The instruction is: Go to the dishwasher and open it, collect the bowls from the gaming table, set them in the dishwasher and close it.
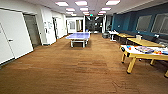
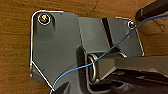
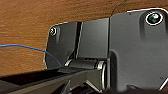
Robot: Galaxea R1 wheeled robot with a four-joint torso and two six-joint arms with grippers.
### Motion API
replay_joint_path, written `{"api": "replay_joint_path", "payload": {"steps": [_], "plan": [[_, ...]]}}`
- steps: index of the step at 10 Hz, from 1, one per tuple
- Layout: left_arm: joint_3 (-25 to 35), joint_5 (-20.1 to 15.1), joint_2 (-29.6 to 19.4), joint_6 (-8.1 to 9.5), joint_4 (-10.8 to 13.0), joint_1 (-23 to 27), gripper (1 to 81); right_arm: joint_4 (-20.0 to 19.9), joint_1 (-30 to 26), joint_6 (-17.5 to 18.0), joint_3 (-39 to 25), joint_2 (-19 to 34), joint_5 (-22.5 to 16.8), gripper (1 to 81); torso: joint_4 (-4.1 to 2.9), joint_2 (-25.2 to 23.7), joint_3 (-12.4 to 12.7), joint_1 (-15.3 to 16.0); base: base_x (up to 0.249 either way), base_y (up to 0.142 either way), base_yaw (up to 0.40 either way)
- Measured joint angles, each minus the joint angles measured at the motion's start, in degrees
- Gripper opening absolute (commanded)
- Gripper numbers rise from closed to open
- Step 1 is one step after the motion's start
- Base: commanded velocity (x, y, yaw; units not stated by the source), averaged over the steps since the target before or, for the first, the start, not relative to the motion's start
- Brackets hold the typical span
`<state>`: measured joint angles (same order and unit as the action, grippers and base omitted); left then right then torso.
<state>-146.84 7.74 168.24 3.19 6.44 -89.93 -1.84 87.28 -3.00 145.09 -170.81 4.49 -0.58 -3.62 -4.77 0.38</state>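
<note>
The gaming table (image 1: 140,53), white-topped with yellow legs, stands at the right of a long room with brown carpet (image 1: 75,70), bearing a many-coloured board (image 1: 144,49) and small bright bowls (image 1: 158,52) near its far-right end. A blue table-tennis table (image 1: 78,36) stands farther down the room, and I cannot tell whether either gripper is apart or together

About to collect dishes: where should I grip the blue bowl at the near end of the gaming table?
Judging from afar: take the blue bowl by its rim, coming down from above. It looks shallow and sits near the gaming table's near end, so approach from that end. Its rim detail is too small to tell.
</note>
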Motion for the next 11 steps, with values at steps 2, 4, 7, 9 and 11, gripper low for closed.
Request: {"api": "replay_joint_path", "payload": {"steps": [2,4,7,9,11], "plan": [[0.0,0.0,0.0,-0.02,0.0,0.0,81.1,0.0,0.0,0.0,-0.1,0.1,0.0,81.1,0.00,0.0,0.0,0.0,0.190,0.000,0.000],[0.0,0.0,0.1,-0.06,0.0,0.0,81.1,0.0,0.0,0.0,-0.1,0.2,0.0,81.1,0.00,0.0,0.0,0.0,0.190,0.000,0.000],[0.0,0.0,0.3,-0.09,0.0,0.0,81.1,0.0,0.0,0.0,-0.4,0.2,0.0,81.1,0.00,0.0,0.0,0.0,0.191,0.000,0.000],[0.0,0.0,0.5,-0.09,0.0,0.0,81.1,0.0,0.0,0.0,-0.4,0.7,0.0,81.1,0.00,0.0,0.0,0.0,0.190,0.000,0.000],[0.0,0.0,0.5,-0.09,0.0,0.0,81.1,0.1,0.0,0.0,-0.4,0.8,0.0,81.1,0.00,0.0,0.0,0.0,0.190,0.000,0.000]]}}
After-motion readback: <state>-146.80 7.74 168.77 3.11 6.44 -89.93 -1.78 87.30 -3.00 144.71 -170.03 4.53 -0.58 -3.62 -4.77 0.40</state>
